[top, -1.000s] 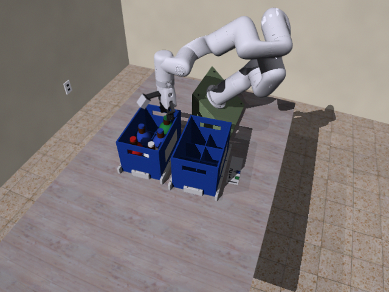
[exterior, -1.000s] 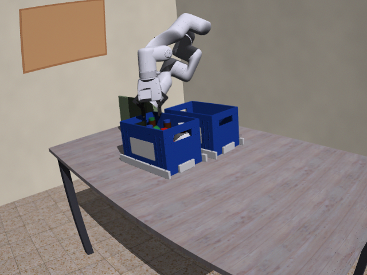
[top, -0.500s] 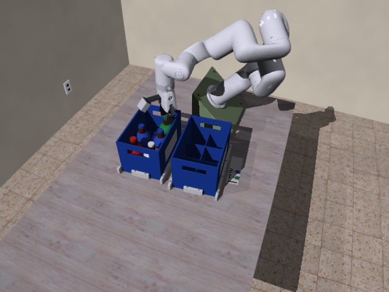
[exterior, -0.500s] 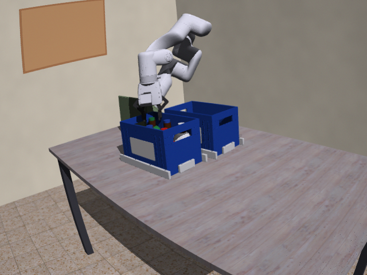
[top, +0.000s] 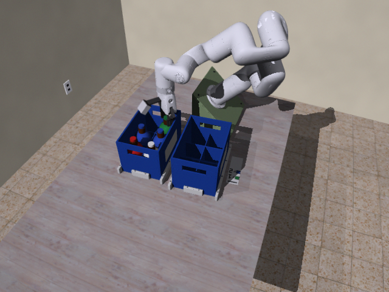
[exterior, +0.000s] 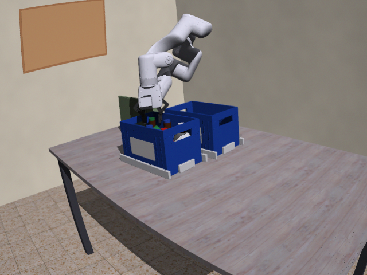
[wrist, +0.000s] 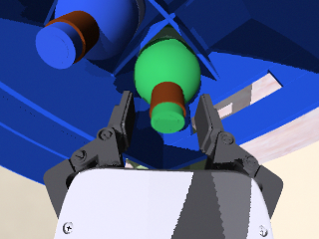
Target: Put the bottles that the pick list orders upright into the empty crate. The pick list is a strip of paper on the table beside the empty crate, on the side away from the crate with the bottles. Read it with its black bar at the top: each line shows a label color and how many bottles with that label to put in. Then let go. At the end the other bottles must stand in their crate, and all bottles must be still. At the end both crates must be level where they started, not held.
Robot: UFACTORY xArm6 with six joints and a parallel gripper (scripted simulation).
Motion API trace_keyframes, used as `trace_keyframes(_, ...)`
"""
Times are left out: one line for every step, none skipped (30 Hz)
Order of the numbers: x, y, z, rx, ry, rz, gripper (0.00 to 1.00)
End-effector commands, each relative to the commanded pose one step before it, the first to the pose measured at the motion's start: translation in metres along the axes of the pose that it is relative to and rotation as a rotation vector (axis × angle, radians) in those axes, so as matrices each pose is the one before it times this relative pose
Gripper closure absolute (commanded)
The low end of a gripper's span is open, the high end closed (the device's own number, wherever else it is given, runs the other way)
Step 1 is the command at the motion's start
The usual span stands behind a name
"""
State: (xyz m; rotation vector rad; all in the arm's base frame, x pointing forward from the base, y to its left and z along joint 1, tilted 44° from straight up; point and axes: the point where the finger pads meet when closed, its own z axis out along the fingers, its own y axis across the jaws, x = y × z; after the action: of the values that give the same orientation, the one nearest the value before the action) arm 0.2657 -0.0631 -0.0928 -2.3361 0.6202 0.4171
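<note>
Crates, both blue: empty crate (top: 194,176) (exterior: 228,130) beside bottle crate (top: 138,160) (exterior: 180,153). Gripper (top: 167,115) (exterior: 152,117) (wrist: 165,104) partly open, holding nothing, astride green-capped bottle (top: 165,125) (exterior: 152,120) (wrist: 167,75), still in its crate. Step: likely grasping; next, lower slightly, close, lift straight.

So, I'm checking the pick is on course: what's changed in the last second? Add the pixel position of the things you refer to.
The gripper (top: 168,117) (exterior: 152,122) (wrist: 165,104) has moved down toward the green bottle (top: 164,128) (exterior: 151,119) (wrist: 167,67). Its fingers now stand open on either side of the neck; nothing was taken hold of or let go. The bottles and both crates show no visible change.
</note>
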Motion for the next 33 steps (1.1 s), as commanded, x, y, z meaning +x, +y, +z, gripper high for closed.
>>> trace_keyframes(0.00135,-0.00005,-0.00109,-0.00061,0.00376,-0.00097,0.35)
trace_keyframes(0.0,0.0,0.0,0.0,0.0,0.0,0.35)
trace_keyframes(0.0,0.0,0.0,0.0,0.0,0.0,0.35)
trace_keyframes(0.0,0.0,0.0,0.0,0.0,0.0,0.35)
trace_keyframes(0.0,0.0,0.0,0.0,0.0,0.0,0.35)
trace_keyframes(0.0,0.0,0.0,0.0,0.0,0.0,0.35)
trace_keyframes(0.0,0.0,0.0,0.0,0.0,0.0,0.35)
trace_keyframes(0.00001,0.00001,-0.00333,-0.00002,0.00002,0.0,1.0)
trace_keyframes(0.0,0.0,0.0,0.0,0.0,0.0,1.0)
trace_keyframes(0.0,0.0,0.0,0.0,0.0,0.0,1.0)
trace_keyframes(0.0,0.0,0.0,0.0,0.0,0.0,1.0)
trace_keyframes(0.0,0.0,0.00006,0.0,0.00001,0.0,1.0)
trace_keyframes(0.0,0.0,-0.00003,0.0,-0.00001,0.0,1.0)
trace_keyframes(0.0,0.0,-0.00001,0.0,0.0,0.0,1.0)
trace_keyframes(0.0,0.0,-0.00001,0.0,0.0,0.0,1.0)
trace_keyframes(0.0,0.0,-0.00001,0.0,0.0,0.0,1.0)
trace_keyframes(0.0,0.0,0.0,0.0,0.0,0.0,1.0)
trace_keyframes(0.0,0.0,0.0,0.0,0.0,0.0,1.0)
trace_keyframes(0.0,0.0,0.0,0.0,0.0,0.0,1.0)
trace_keyframes(0.0,0.0,0.0,0.0,0.0,0.0,1.0)
trace_keyframes(0.0,0.0,0.0,0.0,0.0,0.0,1.0)
trace_keyframes(0.0,0.0,0.0,0.0,0.0,0.0,1.0)
trace_keyframes(0.0,0.0,0.0,0.0,0.0,0.0,1.0)
trace_keyframes(0.0,0.0,0.0,0.0,0.0,0.0,1.0)
trace_keyframes(0.0,0.0,0.0,0.0,0.0,0.0,1.0)
trace_keyframes(0.0,0.0,0.0,0.0,0.0,0.0,1.0)
trace_keyframes(0.0,0.0,0.0,0.0,0.0,0.0,1.0)
trace_keyframes(0.0,0.0,0.0,0.0,0.0,0.0,1.0)
trace_keyframes(0.0,0.0,0.0,0.0,0.0,0.0,1.0)
trace_keyframes(0.0,0.0,0.0,0.0,0.0,0.0,1.0)
trace_keyframes(-0.00005,0.00001,0.00006,0.00002,-0.00015,0.00004,1.0)
trace_keyframes(0.00002,0.0,-0.00002,-0.00001,0.00005,-0.00002,1.0)
trace_keyframes(0.0,0.0,0.0,0.0,0.0,0.0,1.0)
